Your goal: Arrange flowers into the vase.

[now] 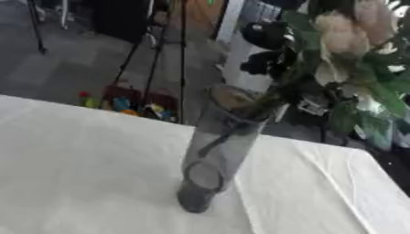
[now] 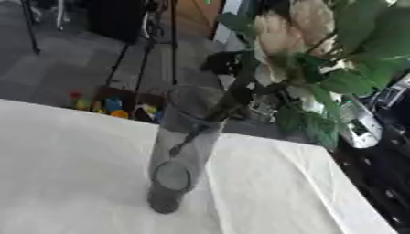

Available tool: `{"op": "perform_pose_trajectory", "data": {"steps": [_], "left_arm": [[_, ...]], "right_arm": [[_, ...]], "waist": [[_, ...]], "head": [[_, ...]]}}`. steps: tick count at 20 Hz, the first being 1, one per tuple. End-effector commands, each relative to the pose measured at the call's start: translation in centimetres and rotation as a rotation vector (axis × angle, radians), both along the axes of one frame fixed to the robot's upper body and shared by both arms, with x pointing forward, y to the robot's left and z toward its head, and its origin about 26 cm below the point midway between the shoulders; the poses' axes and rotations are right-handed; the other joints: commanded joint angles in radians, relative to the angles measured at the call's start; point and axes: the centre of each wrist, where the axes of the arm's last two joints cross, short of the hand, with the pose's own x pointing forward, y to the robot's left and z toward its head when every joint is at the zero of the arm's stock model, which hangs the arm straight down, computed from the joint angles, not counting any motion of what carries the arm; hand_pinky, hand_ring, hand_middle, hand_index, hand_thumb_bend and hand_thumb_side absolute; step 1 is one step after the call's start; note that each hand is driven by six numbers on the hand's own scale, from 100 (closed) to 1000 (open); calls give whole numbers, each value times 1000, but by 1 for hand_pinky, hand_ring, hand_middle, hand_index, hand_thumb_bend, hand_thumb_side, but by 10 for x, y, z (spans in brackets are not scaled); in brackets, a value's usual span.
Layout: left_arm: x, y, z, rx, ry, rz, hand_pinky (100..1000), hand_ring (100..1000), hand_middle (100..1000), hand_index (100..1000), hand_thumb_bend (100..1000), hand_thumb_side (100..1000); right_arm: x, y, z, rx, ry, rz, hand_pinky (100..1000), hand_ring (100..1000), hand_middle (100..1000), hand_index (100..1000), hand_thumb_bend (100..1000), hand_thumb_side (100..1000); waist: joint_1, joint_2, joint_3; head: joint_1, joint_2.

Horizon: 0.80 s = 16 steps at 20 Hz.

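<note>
A: Left eye view. What stood where?

B: I saw the tall smoky-grey glass cylinder vase (image 1: 218, 151) upright on the white cloth-covered table (image 1: 80, 173). The cream artificial flowers with green leaves (image 1: 344, 36) leaned right, with their dark stem (image 1: 240, 123) already inside the vase.

A: Handling?

B: I judged the glass fragile, slippery and apt to tip; the bouquet light and top-heavy, best held low on the stem.

A: Right eye view. Hands?

B: Only the right one showed, partly hidden by the flowers, so I could not tell the left one's state. The cloth lay slightly wrinkled; beyond it were a grey floor (image 2: 56, 59), tripod legs (image 2: 132, 55) and small coloured objects (image 2: 104, 105).
</note>
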Motion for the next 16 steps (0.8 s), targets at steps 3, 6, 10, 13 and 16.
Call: {"op": "perform_pose_trajectory", "data": {"steps": [3,6,10,13,16], "left_arm": [[-2,-1,5,-11,-11,-6,684,1000,979,973,100,1000],[-2,-1,5,-12,-9,-10,684,1000,979,973,100,1000],[-2,-1,4,-14,-5,-16,683,1000,978,973,100,1000],[-2,-2,4,-19,-1,-22,683,1000,978,973,100,1000],[-2,-2,4,-20,4,-29,682,1000,978,973,100,1000]], "right_arm": [[-10,-3,18,-363,-189,105,1000,1000,946,997,100,586],[-12,2,21,-443,-256,109,1000,1000,998,1000,100,574],[-11,5,21,-519,-308,104,1000,1000,1000,1000,100,568],[-9,8,19,-551,-308,99,1000,1000,1000,1000,100,607],[-9,12,16,-595,-299,94,1000,1000,1000,1000,100,674]], "waist": [[10,-23,-2],[10,-27,3],[10,-38,14],[10,-46,21],[10,-51,27]], "head": [[-3,-15],[-6,-14],[-11,-18],[-14,-23],[-14,-25]]}}
